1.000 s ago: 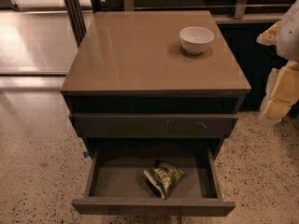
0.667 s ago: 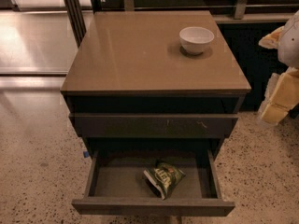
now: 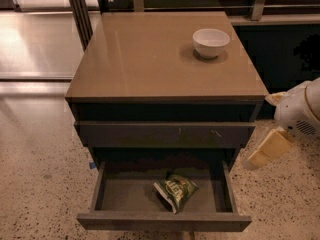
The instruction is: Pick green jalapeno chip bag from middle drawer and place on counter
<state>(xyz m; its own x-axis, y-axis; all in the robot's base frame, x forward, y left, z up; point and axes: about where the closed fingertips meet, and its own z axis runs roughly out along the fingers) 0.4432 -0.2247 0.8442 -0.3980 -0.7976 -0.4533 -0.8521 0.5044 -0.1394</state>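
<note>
**Q:** Where did the green jalapeno chip bag [image 3: 175, 190] lie relative to the gripper [image 3: 272, 145]?

**A:** The bag lay crumpled on the floor of the middle drawer [image 3: 164, 222], which stood pulled out at the base of the cabinet. It sat slightly right of the drawer's centre, nearer the front wall than the back. The gripper hung outside the cabinet at the right edge of view, above the speckled floor [image 3: 40, 159]. It was level with the closed drawer front [image 3: 125, 134] above the open one. The bag was therefore lower than the gripper and to its left, well apart from it, with the drawer's right wall between them.

**Q:** How wide did the gripper stand, and what did it hold?

**A:** It stood fully open. It was not on the bag. Whether it touched the cabinet's right side could not be told.

**Q:** And the counter [image 3: 150, 59]?

**A:** It carried only a white bowl [image 3: 211, 42], near its back right corner.
</note>
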